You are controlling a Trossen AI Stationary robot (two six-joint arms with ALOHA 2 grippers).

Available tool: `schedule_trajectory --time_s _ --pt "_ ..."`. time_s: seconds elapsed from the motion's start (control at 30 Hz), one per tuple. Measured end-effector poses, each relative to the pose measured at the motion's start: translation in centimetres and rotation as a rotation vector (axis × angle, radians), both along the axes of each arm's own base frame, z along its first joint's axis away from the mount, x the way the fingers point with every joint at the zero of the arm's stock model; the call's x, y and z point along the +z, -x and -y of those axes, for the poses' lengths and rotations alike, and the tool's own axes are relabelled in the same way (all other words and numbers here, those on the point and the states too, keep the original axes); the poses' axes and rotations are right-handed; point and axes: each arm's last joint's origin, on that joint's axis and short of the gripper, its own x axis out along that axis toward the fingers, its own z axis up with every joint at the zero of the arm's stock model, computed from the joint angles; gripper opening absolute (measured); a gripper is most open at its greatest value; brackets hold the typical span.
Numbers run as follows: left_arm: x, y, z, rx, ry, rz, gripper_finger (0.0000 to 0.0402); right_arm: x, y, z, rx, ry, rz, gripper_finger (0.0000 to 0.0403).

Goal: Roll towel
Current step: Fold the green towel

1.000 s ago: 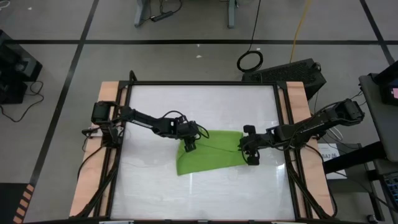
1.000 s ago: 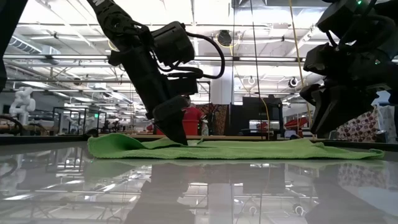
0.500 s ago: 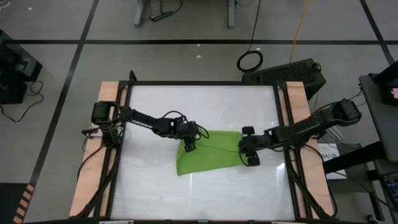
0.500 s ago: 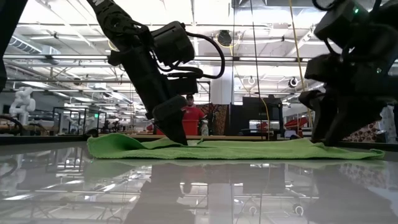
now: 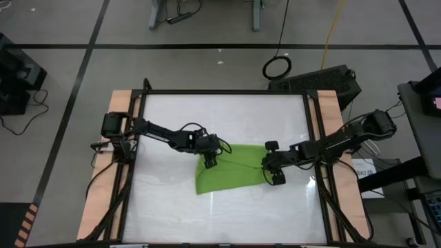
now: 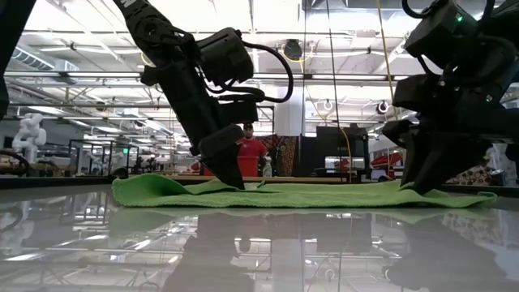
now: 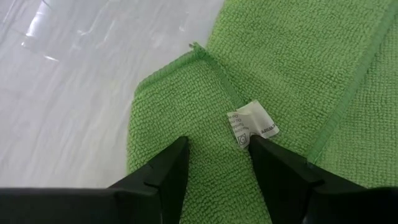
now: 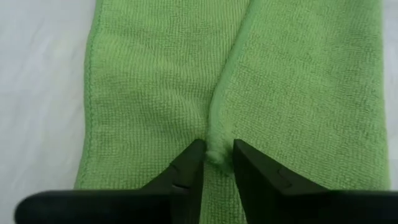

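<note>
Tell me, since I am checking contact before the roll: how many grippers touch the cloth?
2. Left gripper presses the lime-green soft towel at its left end; right gripper is closing on a fold at its right end.

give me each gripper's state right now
left gripper: open, fingers pressed down on the towel.
right gripper: slightly open, closing on a raised towel fold.
</note>
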Motion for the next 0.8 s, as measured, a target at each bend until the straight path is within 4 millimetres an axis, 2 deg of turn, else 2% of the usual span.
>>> schedule_trajectory --time_s 0.37,0.8 --pt "0.0 0.0 0.0 -0.001 0.0 -0.001 0.0182 0.1 0.0 -0.1 0.013 -0.025 0.0 0.0037" --pt "0.0 0.0 0.0 -0.005 -0.003 -0.003 0.0182 2.1 0.6 0.0 0.014 -0.045 0.095 0.002"
